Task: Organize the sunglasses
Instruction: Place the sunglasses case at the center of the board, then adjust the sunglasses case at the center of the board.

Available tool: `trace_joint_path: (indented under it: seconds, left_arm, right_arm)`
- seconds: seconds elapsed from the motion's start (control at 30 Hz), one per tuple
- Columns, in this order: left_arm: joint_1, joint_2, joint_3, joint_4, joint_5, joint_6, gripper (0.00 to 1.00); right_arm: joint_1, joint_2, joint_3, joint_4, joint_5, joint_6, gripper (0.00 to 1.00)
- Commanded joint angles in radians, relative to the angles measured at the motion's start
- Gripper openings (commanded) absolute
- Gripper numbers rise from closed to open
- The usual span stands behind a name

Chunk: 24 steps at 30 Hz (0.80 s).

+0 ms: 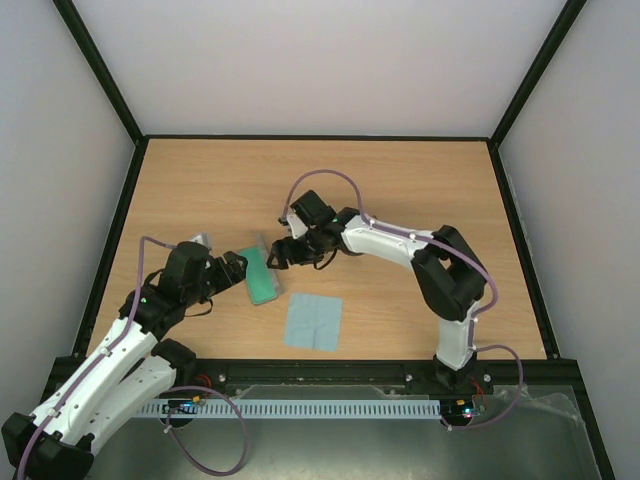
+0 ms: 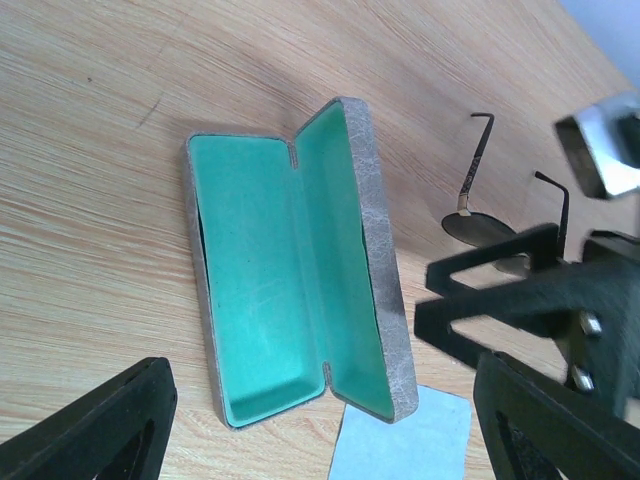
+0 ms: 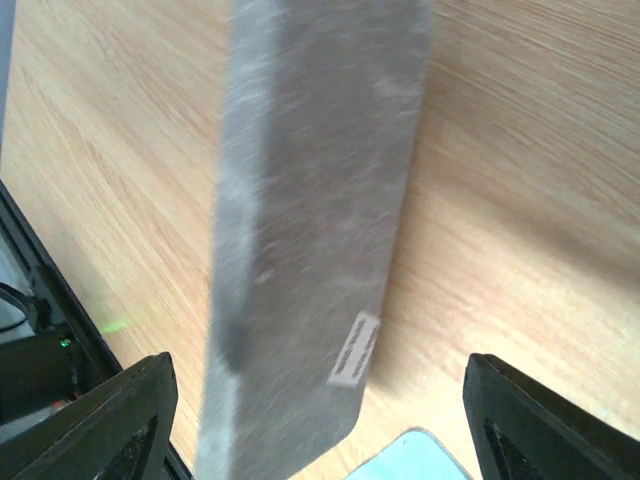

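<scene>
The grey case (image 2: 385, 270) lies open on the table and shows its green lining (image 2: 270, 270). In the top view the case (image 1: 260, 276) sits between both grippers. The sunglasses (image 2: 478, 226), thin dark frame with a dark lens, lie on the table just beyond the case's lid, partly behind the right gripper's fingers (image 2: 500, 300). My left gripper (image 2: 320, 440) is open and empty, hovering over the case's near end (image 1: 238, 268). My right gripper (image 3: 330, 430) is open and empty, facing the grey outside of the lid (image 3: 310, 220). The top view hides the sunglasses under the right gripper (image 1: 284, 252).
A light blue square cloth (image 1: 312, 322) lies flat just in front of the case; its corner shows in both wrist views (image 2: 405, 440) (image 3: 410, 455). A black rail (image 1: 320, 365) borders the table's near edge, and dark frame posts stand at the sides.
</scene>
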Motion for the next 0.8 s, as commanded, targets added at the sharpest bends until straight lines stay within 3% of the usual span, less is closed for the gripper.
trace_joint_path:
  seconds: [0.0, 0.1, 0.27, 0.4, 0.53, 0.57, 0.67, 0.77]
  left_arm:
    - [0.004, 0.004, -0.013, -0.001, -0.001, 0.008, 0.84]
    - [0.005, 0.007, -0.013, 0.001, 0.0, 0.006, 0.84]
    - [0.006, -0.006, -0.012, -0.011, -0.006, 0.006, 0.84]
    - [0.008, -0.014, -0.027, -0.008, -0.002, 0.006, 0.75]
    - [0.011, -0.006, -0.033, 0.0, 0.003, 0.002, 0.61]
    - [0.013, -0.006, -0.035, 0.004, 0.005, -0.001, 0.63]
    - [0.014, -0.003, -0.035, 0.017, 0.016, -0.008, 0.95]
    - [0.015, -0.004, -0.029, 0.016, 0.023, -0.01, 1.0]
  right_arm:
    - [0.11, -0.11, 0.025, -0.172, 0.23, -0.083, 0.8]
    - [0.194, -0.133, 0.031, -0.22, 0.335, -0.082, 0.77]
    - [0.299, -0.207, -0.037, -0.251, 0.562, 0.019, 0.45]
    - [0.387, -0.256, -0.114, -0.223, 0.623, 0.074, 0.21]
    - [0.407, -0.309, -0.251, -0.054, 0.541, 0.175, 0.2]
    - [0.407, -0.317, -0.286, -0.004, 0.533, 0.205, 0.21]
    - [0.404, -0.276, -0.321, 0.093, 0.51, 0.24, 0.25]
    - [0.391, -0.198, -0.289, 0.128, 0.498, 0.254, 0.26]
